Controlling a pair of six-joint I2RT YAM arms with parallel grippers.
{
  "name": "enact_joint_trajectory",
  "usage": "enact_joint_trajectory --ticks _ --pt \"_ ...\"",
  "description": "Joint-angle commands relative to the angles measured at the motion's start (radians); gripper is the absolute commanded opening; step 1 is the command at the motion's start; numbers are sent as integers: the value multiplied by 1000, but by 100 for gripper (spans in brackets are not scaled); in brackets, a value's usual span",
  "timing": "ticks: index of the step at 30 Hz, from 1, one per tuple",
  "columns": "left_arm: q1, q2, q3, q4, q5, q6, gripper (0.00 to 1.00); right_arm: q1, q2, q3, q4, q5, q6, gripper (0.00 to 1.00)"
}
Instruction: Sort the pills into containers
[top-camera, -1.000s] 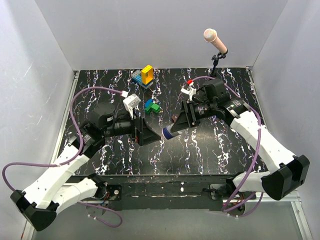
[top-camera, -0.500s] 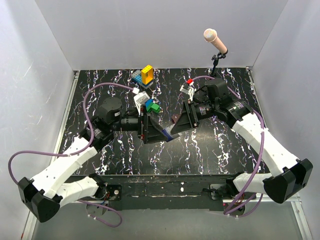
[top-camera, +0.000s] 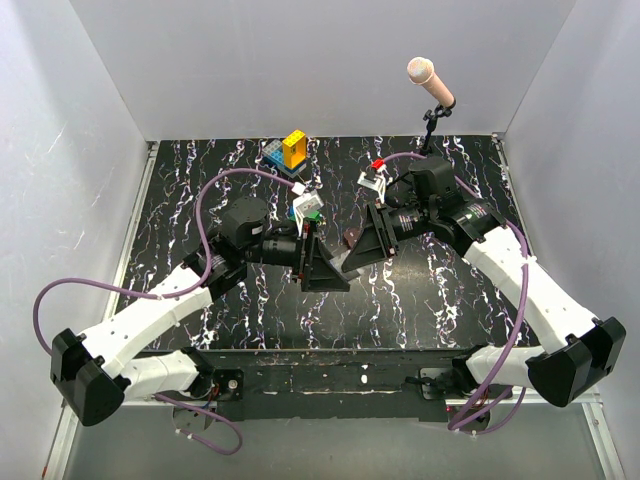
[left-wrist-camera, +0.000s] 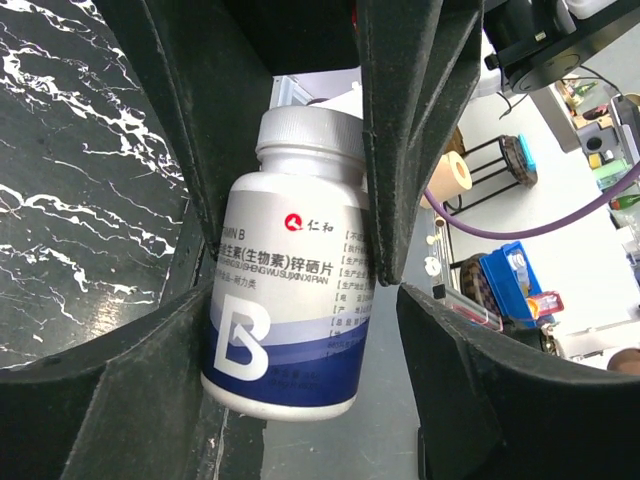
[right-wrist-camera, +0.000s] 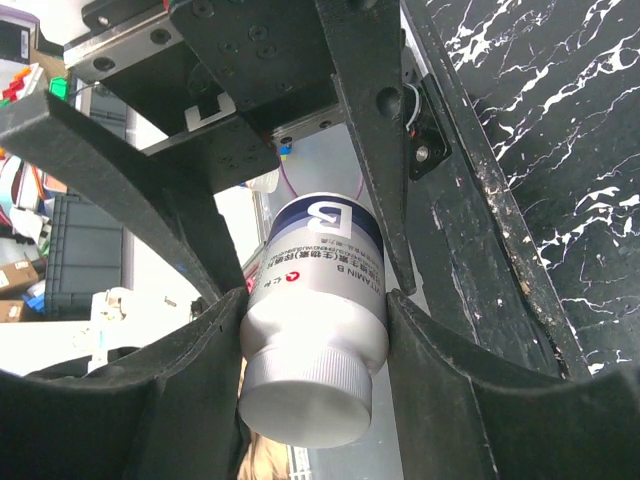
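Black, white-veined tabletop (top-camera: 200, 200) filled the floor of a white-walled booth, with a microphone (top-camera: 431, 80) on a stand at the upper right of the overhead frame and a stack of blue and yellow toy blocks (top-camera: 288, 152) at the upper middle. Both arms met near the centre, fingertips pointing at each other. The right gripper (right-wrist-camera: 315, 300) was clamped on a white vitamin B bottle (left-wrist-camera: 285, 380), its fingers pressing both sides of the shoulder just beside the white cap, and the bottle was held off the table between the two arms. The left gripper (left-wrist-camera: 300, 300) stood spread around the blue-banded base end, one finger (left-wrist-camera: 150, 380) close against the label while a clear gap showed on the other side. A small brown pill box (top-camera: 350, 238) lay on the table near the centre of the overhead frame, just beside the right gripper's fingers, its compartments too small to make out.
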Motion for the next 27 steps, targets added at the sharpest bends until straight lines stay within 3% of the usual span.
enact_joint_trajectory --ticks 1,5,9,11,15,18,20,27 --pt "-6 -18 -5 45 16 -6 65 5 -17 15 39 -33 -3 1" --pt "-6 -24 -11 45 13 -6 45 5 -12 19 36 -34 -5 1" --pt "-8 -20 -20 43 -1 -10 14 5 -14 27 35 -22 0 1" --pt "-11 -18 -23 43 -16 -10 2 5 -23 33 39 -2 9 8" --pt "-12 -27 -29 26 -79 -2 0 5 -53 44 56 85 35 54" --pt "-12 -39 -35 11 -117 4 0 5 -87 39 64 186 58 76" --pt "-12 -50 -37 -6 -148 10 0 5 -107 32 73 232 75 83" --pt "-14 -116 -67 -31 -277 22 0 3 -181 -14 100 456 165 93"
